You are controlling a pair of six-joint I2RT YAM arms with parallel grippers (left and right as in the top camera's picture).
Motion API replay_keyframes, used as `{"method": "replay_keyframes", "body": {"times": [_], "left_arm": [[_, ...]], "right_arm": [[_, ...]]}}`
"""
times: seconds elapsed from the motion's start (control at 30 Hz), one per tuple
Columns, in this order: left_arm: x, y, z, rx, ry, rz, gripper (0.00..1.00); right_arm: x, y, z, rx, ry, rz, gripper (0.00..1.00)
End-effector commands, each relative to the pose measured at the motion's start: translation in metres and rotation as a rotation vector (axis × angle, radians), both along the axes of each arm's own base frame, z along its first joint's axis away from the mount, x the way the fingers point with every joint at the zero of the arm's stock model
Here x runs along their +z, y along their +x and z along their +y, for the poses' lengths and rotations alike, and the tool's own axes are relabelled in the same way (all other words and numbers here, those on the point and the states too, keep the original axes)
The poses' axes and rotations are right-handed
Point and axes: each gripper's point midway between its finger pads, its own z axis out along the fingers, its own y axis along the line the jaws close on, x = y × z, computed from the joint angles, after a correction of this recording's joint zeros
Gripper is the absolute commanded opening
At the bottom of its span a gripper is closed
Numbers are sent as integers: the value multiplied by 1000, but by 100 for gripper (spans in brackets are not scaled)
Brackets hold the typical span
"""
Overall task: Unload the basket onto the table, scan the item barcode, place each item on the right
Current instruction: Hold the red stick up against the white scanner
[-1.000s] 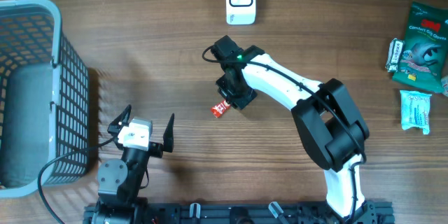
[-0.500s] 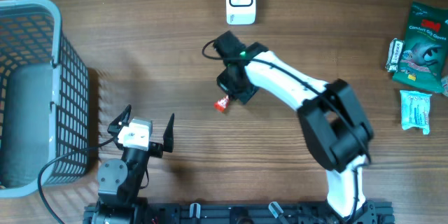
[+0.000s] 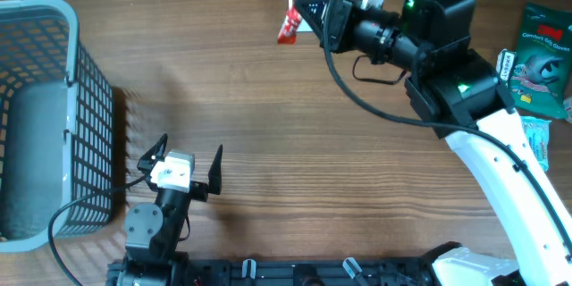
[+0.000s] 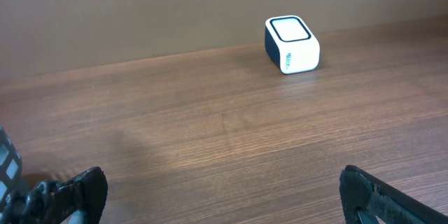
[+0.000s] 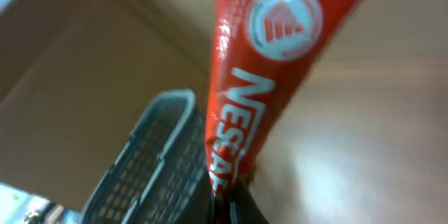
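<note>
wide bare wood across the middle of the table, from the basket to the right arm. walled off at far left by the basket's tall mesh side. crowded up high at the far edge, with the right gripper and its red sachet overlapping the scanner from above. right edge taken by packets. low and straight ahead of the left gripper, an open run to the scanner. cable looped beside its base.

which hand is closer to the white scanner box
Right. The right hand, shut on a red sachet, is right by the white box-shaped scanner; the left hand sits open, far off.
</note>
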Motion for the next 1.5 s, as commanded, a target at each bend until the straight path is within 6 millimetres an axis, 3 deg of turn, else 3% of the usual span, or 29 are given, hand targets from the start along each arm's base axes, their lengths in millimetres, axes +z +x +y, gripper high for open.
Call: {"method": "replay_keyframes", "body": {"times": [0.0,0.03,0.1,0.17,0.23,0.3,0.37,0.4,0.47,0.6,0.67,0.73,0.8,0.9,1.13,1.2,1.33,1.47], "left_arm": [[-2,0,-2,-11,11,-1,100],[-2,0,-2,-11,11,-1,100],[-2,0,-2,-11,11,-1,100],[-2,0,-2,-11,11,-1,100],[-2,0,-2,-11,11,-1,100],[-2,0,-2,-11,11,-1,100],[-2,0,-2,-11,11,-1,100],[-2,0,-2,-11,11,-1,100],[-2,0,-2,-11,11,-1,100],[-2,0,-2,-11,11,-1,100],[-2,0,-2,-11,11,-1,100],[-2,0,-2,-11,11,-1,100],[-2,0,-2,-11,11,-1,100],[-2,0,-2,-11,11,-1,100],[-2,0,-2,-11,11,-1,100],[-2,0,-2,-11,11,-1,100],[-2,0,-2,-11,11,-1,100],[-2,0,-2,-11,11,-1,100]], "right_arm": [[16,-2,12,82,-80,-253,4],[13,1,11,86,-143,-332,4],[13,1,13,93,-124,-314,4],[35,-32,34,335,-96,-582,4],[42,-71,43,575,-64,-845,5],[32,-101,38,799,-28,-1038,5],[6,-110,23,967,37,-1065,4],[-9,-104,15,1000,69,-1032,4],[-37,-83,11,975,81,-893,5],[-115,-49,17,958,151,-476,5],[-139,-41,21,950,200,-145,4],[-157,-35,23,909,261,330,4],[-158,-34,23,890,279,479,4],[-153,-36,22,879,287,553,4],[-160,-49,11,683,387,1348,4],[-162,-51,5,635,413,1455,4],[-163,-45,-11,588,452,1467,4],[-163,-30,-32,572,477,1309,4]]}}
